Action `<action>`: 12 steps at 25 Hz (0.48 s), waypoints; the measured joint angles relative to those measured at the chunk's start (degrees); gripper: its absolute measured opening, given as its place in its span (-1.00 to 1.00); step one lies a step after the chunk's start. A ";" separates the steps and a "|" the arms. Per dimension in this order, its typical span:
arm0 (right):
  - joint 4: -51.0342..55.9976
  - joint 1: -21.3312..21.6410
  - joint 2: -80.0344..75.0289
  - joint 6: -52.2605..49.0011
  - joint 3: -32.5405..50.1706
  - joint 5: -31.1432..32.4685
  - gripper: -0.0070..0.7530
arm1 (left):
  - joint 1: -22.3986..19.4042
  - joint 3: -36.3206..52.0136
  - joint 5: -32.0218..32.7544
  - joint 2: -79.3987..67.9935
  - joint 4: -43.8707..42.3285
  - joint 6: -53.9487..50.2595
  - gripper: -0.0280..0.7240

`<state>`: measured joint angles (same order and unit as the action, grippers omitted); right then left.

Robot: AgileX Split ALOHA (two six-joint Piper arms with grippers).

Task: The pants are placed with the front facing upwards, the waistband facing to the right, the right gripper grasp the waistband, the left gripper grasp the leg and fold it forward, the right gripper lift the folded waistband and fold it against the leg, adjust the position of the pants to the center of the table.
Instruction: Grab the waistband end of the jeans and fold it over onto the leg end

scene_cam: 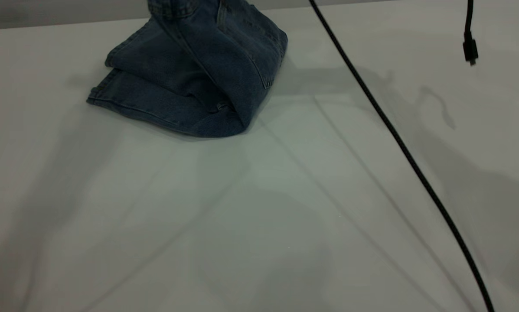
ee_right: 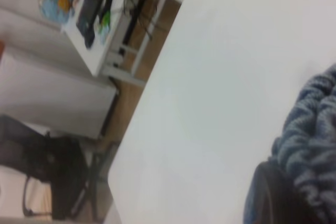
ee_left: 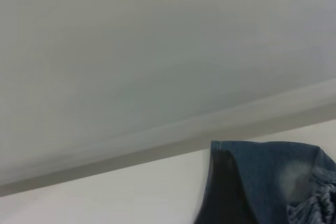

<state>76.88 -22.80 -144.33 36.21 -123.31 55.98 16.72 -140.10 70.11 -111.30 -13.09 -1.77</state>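
The blue denim pants point(scene_cam: 190, 73) lie folded near the far side of the white table point(scene_cam: 259, 208), with their upper part pulled up out of the exterior view's top edge. Neither gripper shows in the exterior view. In the right wrist view the ruffled waistband point(ee_right: 312, 145) bunches right against the camera, above a dark rounded shape point(ee_right: 270, 198), and the right gripper holds it raised. The left wrist view has a leg hem point(ee_left: 247, 148), a pale faded patch point(ee_left: 294, 174) and some waistband ruffle point(ee_left: 315, 203) hanging close, beside a dark blurred shape point(ee_left: 226, 192).
A black cable point(scene_cam: 398, 138) runs diagonally over the table's right half, and a black plug point(scene_cam: 470, 47) dangles at the far right. Past the table edge point(ee_right: 142, 108) stand a cluttered white desk point(ee_right: 105, 19) and a dark chair point(ee_right: 47, 177).
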 joint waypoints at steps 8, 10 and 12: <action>10.86 -0.35 -4.80 6.21 0.00 -4.74 -0.86 | 0.00 0.00 -0.05 -0.04 0.05 1.11 0.28; 12.74 -0.89 -5.64 7.43 0.00 -5.86 -0.86 | 0.00 0.00 -0.17 -0.04 0.05 1.11 0.28; 14.33 -1.80 -6.30 8.82 0.00 -6.34 -0.86 | 0.00 0.00 -0.16 -0.04 -0.02 1.11 0.28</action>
<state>91.21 -24.60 -150.62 45.04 -123.31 49.64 16.72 -140.10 69.94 -111.34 -13.11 -0.66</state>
